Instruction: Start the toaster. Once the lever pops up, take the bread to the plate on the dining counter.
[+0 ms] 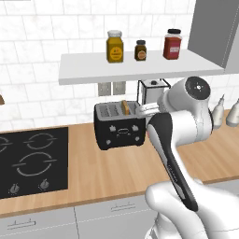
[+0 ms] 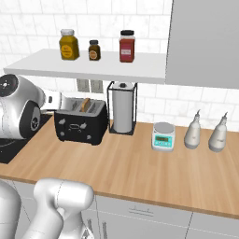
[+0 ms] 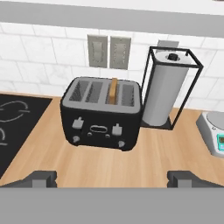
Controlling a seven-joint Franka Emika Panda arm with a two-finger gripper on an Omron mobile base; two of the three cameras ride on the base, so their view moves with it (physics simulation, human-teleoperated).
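Note:
The black four-slot toaster (image 3: 101,116) stands on the wooden counter by the tiled wall, also seen in the left base view (image 1: 119,128) and the right base view (image 2: 80,122). The bread (image 3: 113,91), a tan slice, stands upright in the third slot from the left, its top poking out (image 1: 125,108) (image 2: 85,105). Two pale levers sit on the toaster's front. My gripper (image 3: 112,179) hangs open in front of and above the toaster, fingertips (image 3: 41,177) wide apart, holding nothing. The plate and the dining counter are out of view.
A paper towel roll in a black frame (image 3: 168,89) stands right of the toaster. Left is a black cooktop (image 1: 32,161). A small scale (image 2: 163,136) and two pale bottles (image 2: 192,130) sit farther right. A shelf with jars (image 1: 140,65) overhangs the toaster.

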